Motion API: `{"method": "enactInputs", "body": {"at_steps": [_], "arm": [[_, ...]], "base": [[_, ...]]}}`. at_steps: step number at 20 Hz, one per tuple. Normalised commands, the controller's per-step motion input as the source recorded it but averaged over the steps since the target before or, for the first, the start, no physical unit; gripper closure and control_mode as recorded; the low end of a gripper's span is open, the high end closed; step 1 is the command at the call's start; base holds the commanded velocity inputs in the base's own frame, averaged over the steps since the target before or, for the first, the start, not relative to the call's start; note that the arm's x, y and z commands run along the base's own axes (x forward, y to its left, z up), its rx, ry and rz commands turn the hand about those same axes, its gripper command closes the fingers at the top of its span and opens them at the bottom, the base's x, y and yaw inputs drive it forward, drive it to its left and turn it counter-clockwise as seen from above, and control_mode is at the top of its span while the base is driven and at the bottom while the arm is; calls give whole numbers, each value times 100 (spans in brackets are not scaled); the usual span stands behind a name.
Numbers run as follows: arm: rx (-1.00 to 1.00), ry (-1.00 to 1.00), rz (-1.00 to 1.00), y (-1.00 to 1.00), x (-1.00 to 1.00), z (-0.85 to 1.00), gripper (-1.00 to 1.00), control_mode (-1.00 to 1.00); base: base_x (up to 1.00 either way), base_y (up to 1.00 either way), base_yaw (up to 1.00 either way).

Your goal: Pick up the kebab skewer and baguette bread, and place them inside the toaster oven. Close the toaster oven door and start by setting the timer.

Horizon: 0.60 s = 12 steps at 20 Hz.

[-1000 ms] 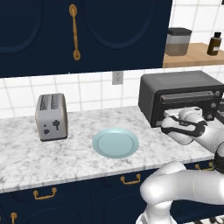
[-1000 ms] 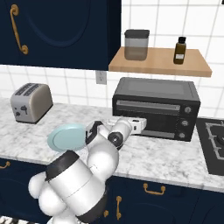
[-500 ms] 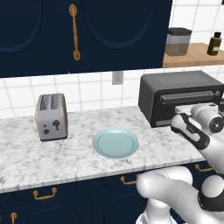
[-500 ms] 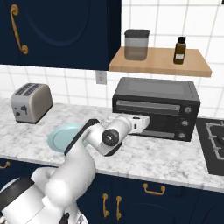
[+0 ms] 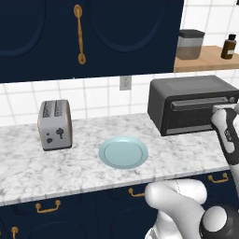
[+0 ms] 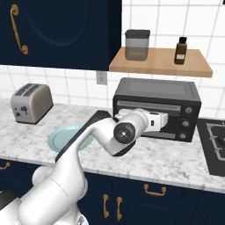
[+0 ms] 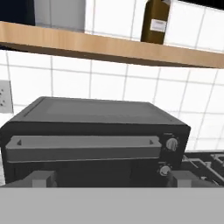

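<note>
While the silver two-slot toaster stands at the far left of the marble tabletop, a pale blue plate lies bare to its right, well apart from it. Further right sits the toaster oven, black and boxy, with the toaster oven door shut and its bar handle running across the top of the front. Three knobs sit on the oven's right side. In the hand view the gripper faces the oven front, and its jaws stand wide apart, holding nothing. Above the oven a wooden shelf carries a grey canister and, to its right, a brown bottle. A stove burner lies at the far right.
</note>
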Motion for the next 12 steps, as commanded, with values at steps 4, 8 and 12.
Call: {"method": "enactInputs", "body": {"at_steps": [4,8,12], "arm": [[4,0,0,-81,-17,19,-100,-100],[0,-22,4,-55,7,-18,-100,-100],[0,-23,9,-59,23,-42,-100,-100]], "base": [[0,0,0],[0,0,0],[0,0,0]]}}
